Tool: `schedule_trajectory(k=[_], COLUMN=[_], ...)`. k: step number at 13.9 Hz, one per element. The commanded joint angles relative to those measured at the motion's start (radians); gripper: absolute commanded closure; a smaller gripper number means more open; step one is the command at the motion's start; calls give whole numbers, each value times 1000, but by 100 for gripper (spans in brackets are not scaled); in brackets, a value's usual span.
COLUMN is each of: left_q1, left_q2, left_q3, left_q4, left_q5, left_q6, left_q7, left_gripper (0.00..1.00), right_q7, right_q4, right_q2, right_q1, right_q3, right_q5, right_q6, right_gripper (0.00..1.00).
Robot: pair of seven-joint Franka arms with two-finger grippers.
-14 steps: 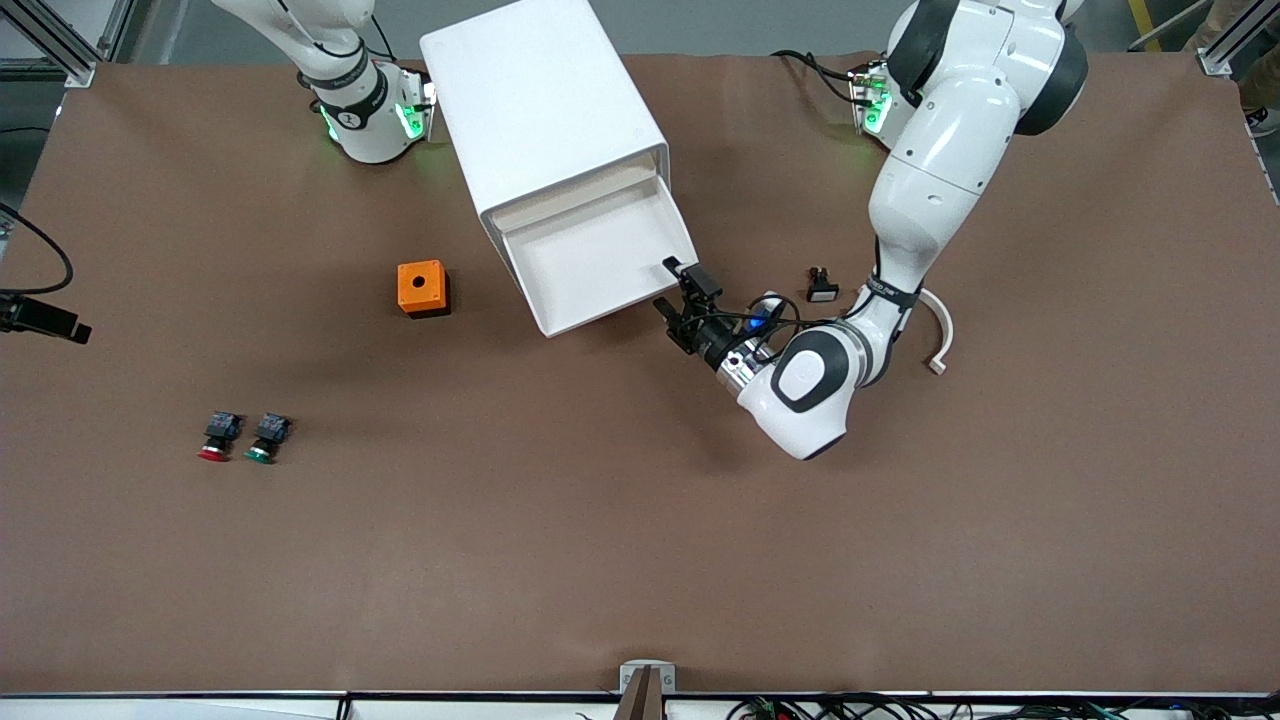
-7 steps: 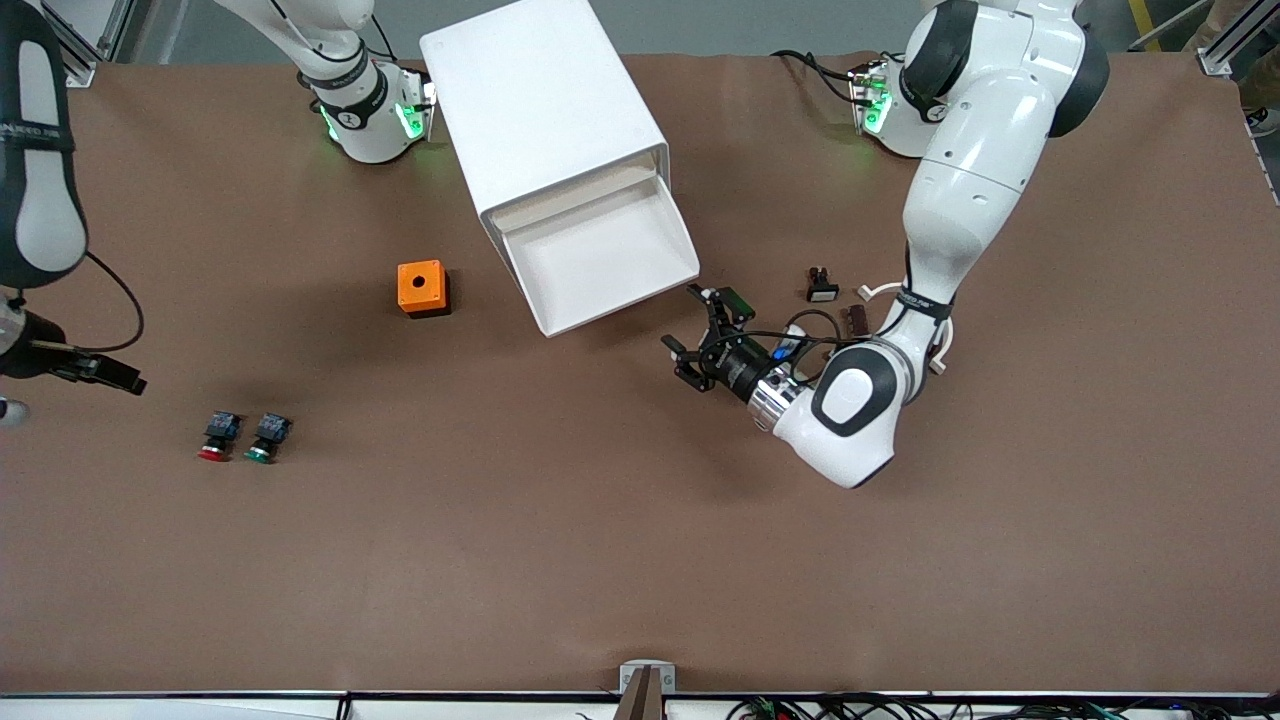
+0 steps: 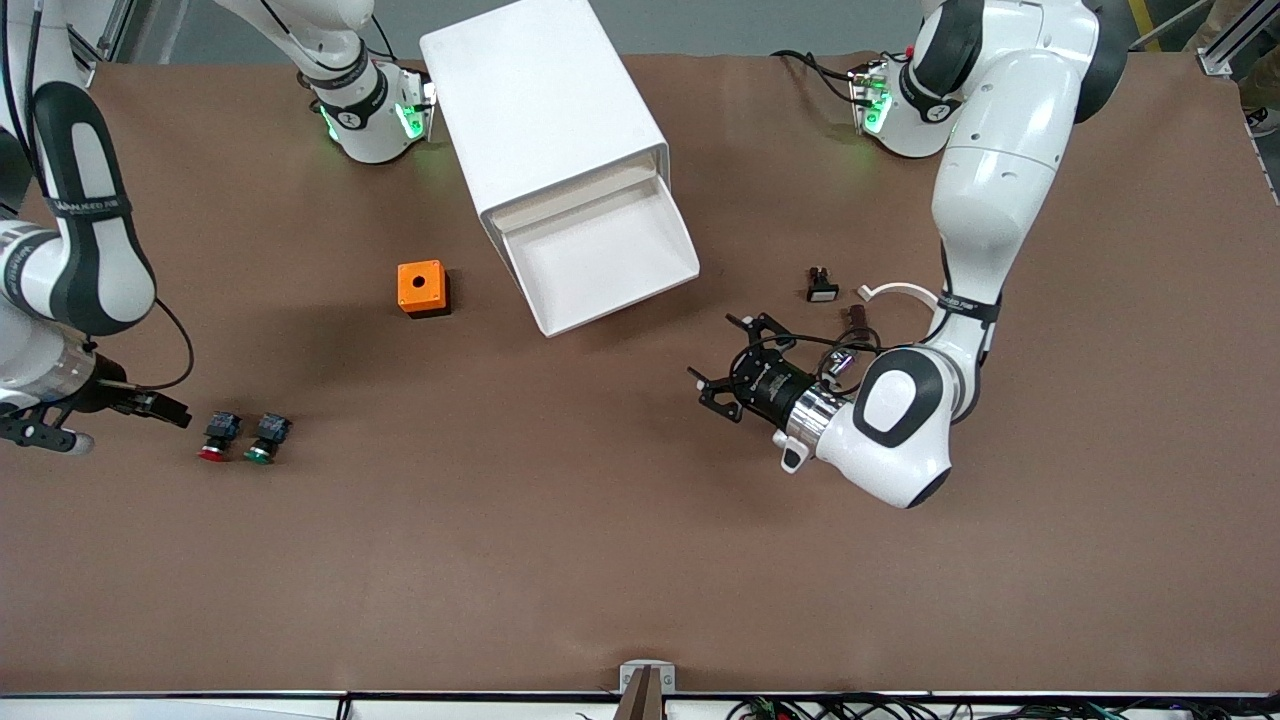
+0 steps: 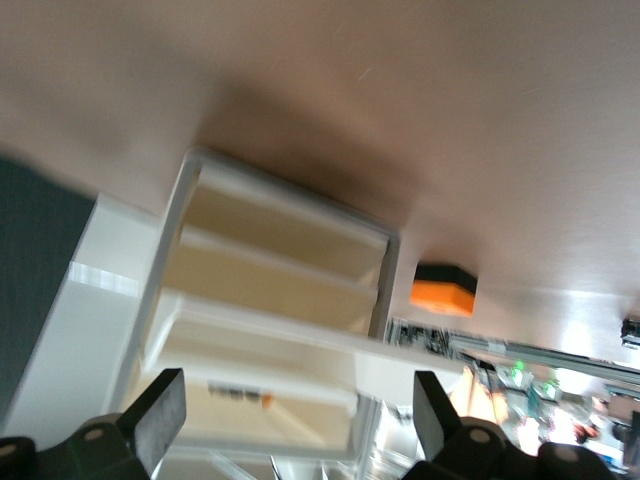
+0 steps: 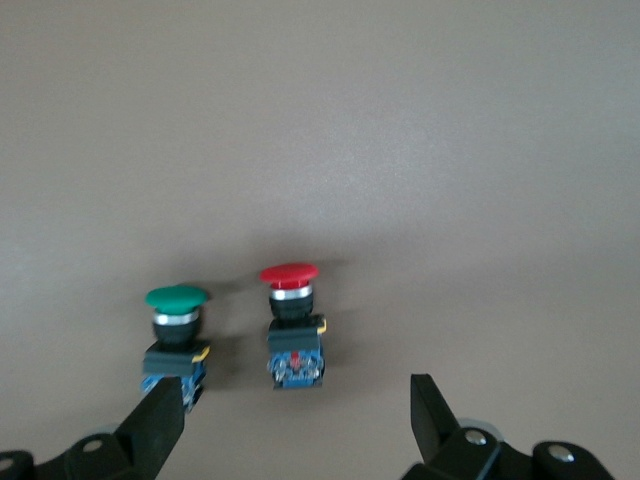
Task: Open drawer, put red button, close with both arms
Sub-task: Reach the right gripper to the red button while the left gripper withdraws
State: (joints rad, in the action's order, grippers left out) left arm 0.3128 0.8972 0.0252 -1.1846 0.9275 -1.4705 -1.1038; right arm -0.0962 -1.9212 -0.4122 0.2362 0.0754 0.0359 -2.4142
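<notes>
The white cabinet [image 3: 545, 110] stands between the two arm bases. Its top drawer [image 3: 600, 255] is pulled out and holds nothing. The red button [image 3: 214, 437] [image 5: 292, 318] lies on the brown table toward the right arm's end, with a green-capped twin [image 3: 262, 438] [image 5: 177, 328] beside it. My right gripper [image 3: 125, 425] [image 5: 297, 415] hangs open just short of the red button, which sits ahead of the gap between its fingers. My left gripper [image 3: 718, 350] [image 4: 297, 410] is open and holds nothing, well above the table and clear of the drawer front.
A small orange box [image 3: 421, 287] [image 4: 443, 288] with a hole sits beside the cabinet. Near the left arm lie a small black-and-white part [image 3: 822, 287], a small brown piece [image 3: 858, 316] and a white curved piece [image 3: 905, 292].
My left gripper has pulled away from the corner of the open drawer and come toward the front camera. My right arm has swung in from the table's edge to the two buttons.
</notes>
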Motion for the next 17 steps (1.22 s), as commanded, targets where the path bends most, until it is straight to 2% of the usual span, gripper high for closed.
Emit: schedule_trajectory(k=[1, 3, 5, 9, 13, 17], left_q1=[32, 43, 40, 42, 86, 89], left_q2=[-79, -124, -167, -228, -251, -254], left_q3=[-14, -16, -19, -19, -8, 44], left_q4=[-15, -15, -16, -23, -29, -33], left_q5=[-170, -283, -340, -487, -747, -794], left_q6=[-126, -204, -229, -249, -361, -410], left_q7=[151, 220, 315, 417, 409, 400], left_gripper=[0, 0, 0, 0, 0, 0], right_q7=[-28, -30, -30, -76, -76, -71], right_q4=[7, -22, -67, -82, -84, -82], right_q2=[-52, -74, -91, -119, -132, -149], right_q1=[12, 9, 5, 6, 11, 17], right_q3=[-9, -11, -12, -16, -17, -19], right_q5=[13, 13, 13, 13, 15, 21], right_q6=[-52, -122, -215, -229, -232, -233], right_gripper=[0, 0, 0, 0, 0, 0])
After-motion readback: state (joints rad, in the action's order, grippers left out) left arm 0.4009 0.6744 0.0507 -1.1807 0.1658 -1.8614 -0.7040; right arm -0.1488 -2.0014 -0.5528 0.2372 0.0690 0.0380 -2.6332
